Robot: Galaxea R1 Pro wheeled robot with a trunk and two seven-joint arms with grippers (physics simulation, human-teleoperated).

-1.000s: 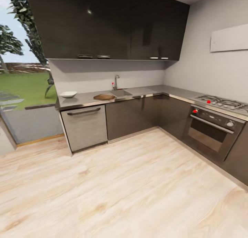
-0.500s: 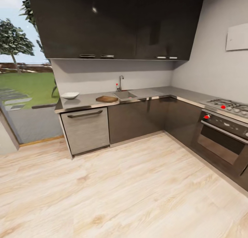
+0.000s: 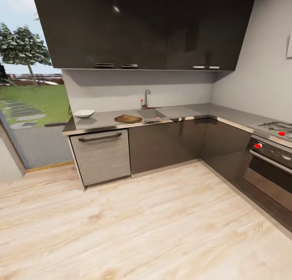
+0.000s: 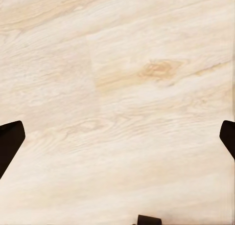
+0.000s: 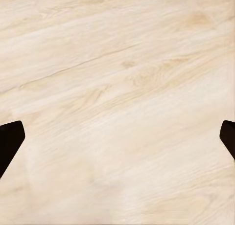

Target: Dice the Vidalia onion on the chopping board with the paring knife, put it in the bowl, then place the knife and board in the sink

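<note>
A wide stretch of pale wood-plank floor (image 3: pixel 154 223) lies bare between the camera and the L-shaped run of dark grey base cabinets (image 3: pixel 170 144). On the glossy grey worktop (image 3: pixel 101 119), the shallow white bowl (image 3: pixel 84 114) stands well apart from the dark brown chopping board (image 3: pixel 128 118), with bare surface between them. The board lies just beside the grey steel sink (image 3: pixel 151 114), whose chrome faucet (image 3: pixel 146 97) rises at the back. Dark wall cupboards (image 3: pixel 138 28) overhang the worktop. Both wrist views look onto bare floor, each gripper's dark fingertips (image 4: pixel 10 142) (image 5: pixel 10 142) spread wide.
</note>
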